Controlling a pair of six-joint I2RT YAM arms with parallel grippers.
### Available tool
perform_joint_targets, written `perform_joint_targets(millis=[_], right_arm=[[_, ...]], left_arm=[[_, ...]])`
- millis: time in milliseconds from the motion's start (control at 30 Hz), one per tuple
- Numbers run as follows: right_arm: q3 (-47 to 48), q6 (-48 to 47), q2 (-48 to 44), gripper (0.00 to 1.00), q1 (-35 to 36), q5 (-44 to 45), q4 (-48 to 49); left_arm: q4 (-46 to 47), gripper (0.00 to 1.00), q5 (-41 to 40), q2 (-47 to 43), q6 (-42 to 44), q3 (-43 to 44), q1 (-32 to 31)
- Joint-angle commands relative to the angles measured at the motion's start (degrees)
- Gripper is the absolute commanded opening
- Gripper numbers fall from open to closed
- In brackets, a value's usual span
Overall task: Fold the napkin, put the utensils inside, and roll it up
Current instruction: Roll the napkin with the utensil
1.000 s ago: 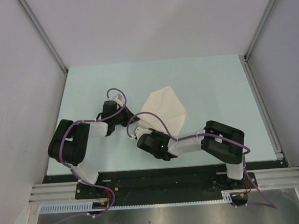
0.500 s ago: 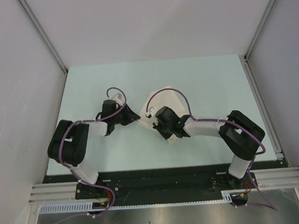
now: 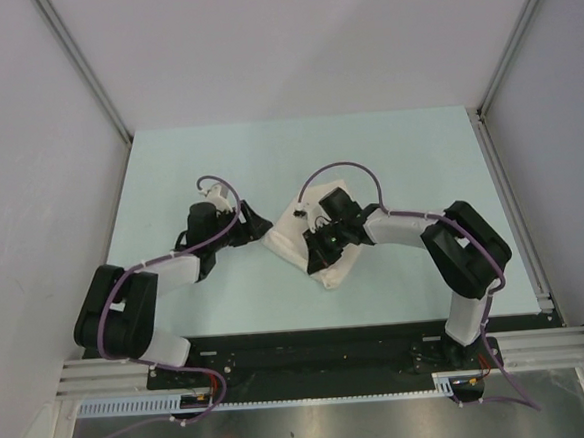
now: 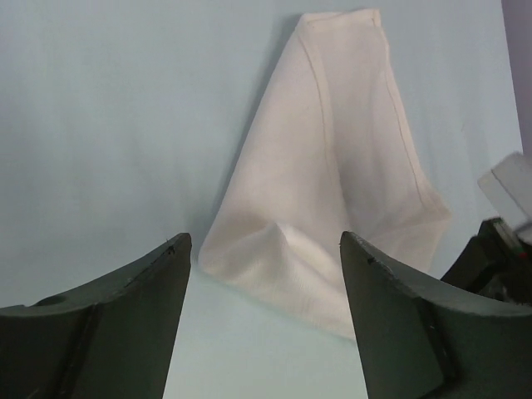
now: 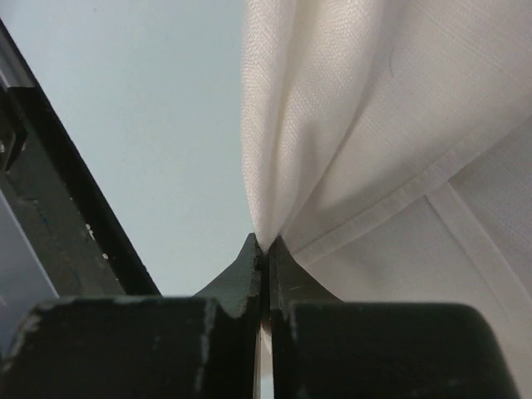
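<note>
The napkin (image 3: 328, 269) is a plain cream cloth doubled into a rumpled, roughly four-sided shape. It lies near the middle of the pale table (image 3: 168, 167), between the two arms. Seen from above, the right fingers (image 3: 317, 245) sit over it and the wrist hides their grip. The right wrist view alone shows them pressed together on a gathered fold beside the stitched hem (image 5: 416, 195). The left fingers (image 3: 255, 225) stand wide apart, holding nothing, just beside the cloth. Their own camera shows the napkin's puffed near corner (image 4: 283, 249) in the gap between them.
</note>
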Motion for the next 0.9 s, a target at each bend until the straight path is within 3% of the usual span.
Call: perform_joint_targets(millis=[0,533,867], right_arm=[[2.72,2.24,2.79,0.0,-2.88,-9.77,-1.25],[2.28,3.92,9.21,0.0,-7.55,-12.85,0.51],[2.63,5.24,11.06,0.0,-9.22,-14.34,0.52]], left_arm=[[7.31,0.77,3.18,-2.27,3.5,-4.21,0.52],[6.88,0.75,6.7,6.34,7.37,0.18,0.52],[8.46,0.64,8.9,11.09,7.72,2.11,0.43]])
